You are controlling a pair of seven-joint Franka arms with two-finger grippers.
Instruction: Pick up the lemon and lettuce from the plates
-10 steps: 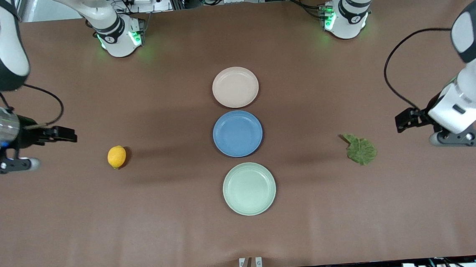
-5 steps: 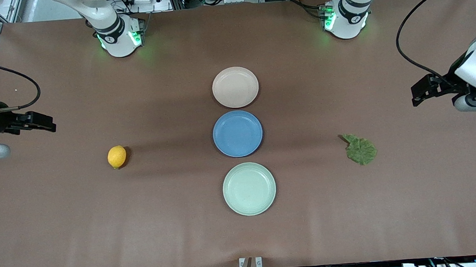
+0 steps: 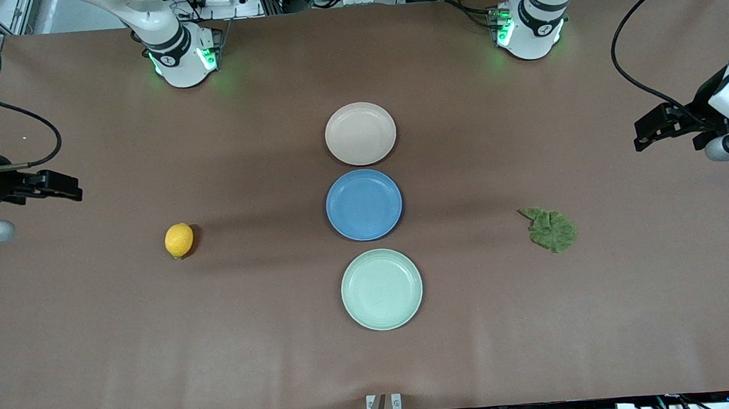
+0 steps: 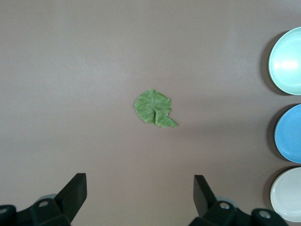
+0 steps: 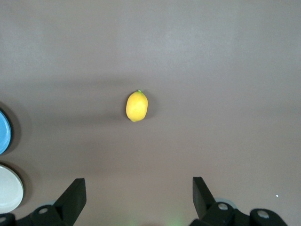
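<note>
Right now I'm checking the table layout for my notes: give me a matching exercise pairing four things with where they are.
Things:
1. lemon
2. lettuce
3. beige plate
4. mint green plate

Places:
A. bare table, toward the left arm's end
B. plate of the row nearest the front camera
C. bare table, toward the right arm's end
D. plate of the row nearest the robots' bases

Pairs: 1-C, 2-A, 3-D, 4-B
</note>
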